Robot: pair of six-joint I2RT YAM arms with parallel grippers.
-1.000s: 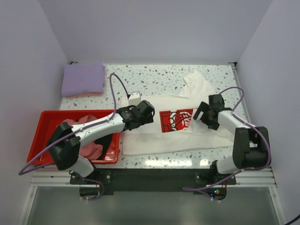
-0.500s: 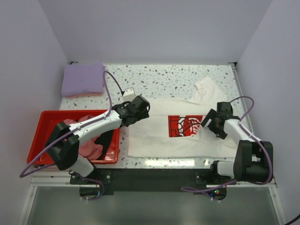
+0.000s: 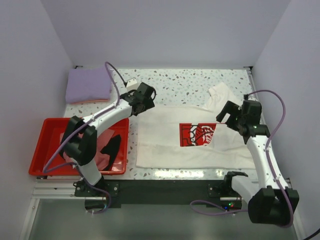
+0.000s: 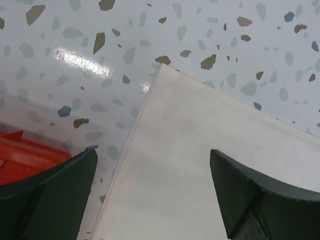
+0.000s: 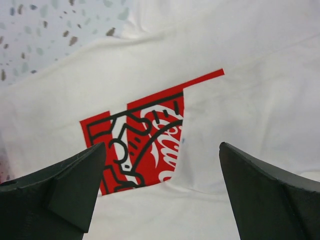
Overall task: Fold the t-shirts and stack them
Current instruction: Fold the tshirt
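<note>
- Top view: over the last second the cream-white cloth t-shirt (image 3: pixel 165 145) with the red rectangular chest print (image 3: pixel 195 134) has slid to the right. It now lies only partly spread on the speckled terrazzo table (image 3: pixel 185 82), near the front edge.
- Both arms have let go of it and drawn back, but I judge the spreading not done yet.
- Same view: the left gripper (image 3: pixel 144 99) hangs over the shirt's far left corner. The right gripper (image 3: pixel 226 115) hangs over its right side, near the sleeve.
- The folded lavender cloth t-shirt (image 3: pixel 89 84) sits at the table's far left corner, which I take for the start of the stack. A crumpled pink t-shirt (image 3: pixel 102 159) and a black t-shirt (image 3: pixel 114 146) wait in the red plastic tray (image 3: pixel 75 172).
- Left wrist view: my dark fingers (image 4: pixel 50 195) stand wide apart with nothing between them. Below them is the cream shirt's corner, with bare table beside it and a sliver of the tray at the lower left. The pincer appears to be clear of the cloth, though from this angle I cannot be sure of the gap.
- Right wrist view: this pincer is just as wide and also empty, poised above the print. A flap of the shirt's own cloth lies over the print's lower right part and will need smoothing or folding in.
</note>
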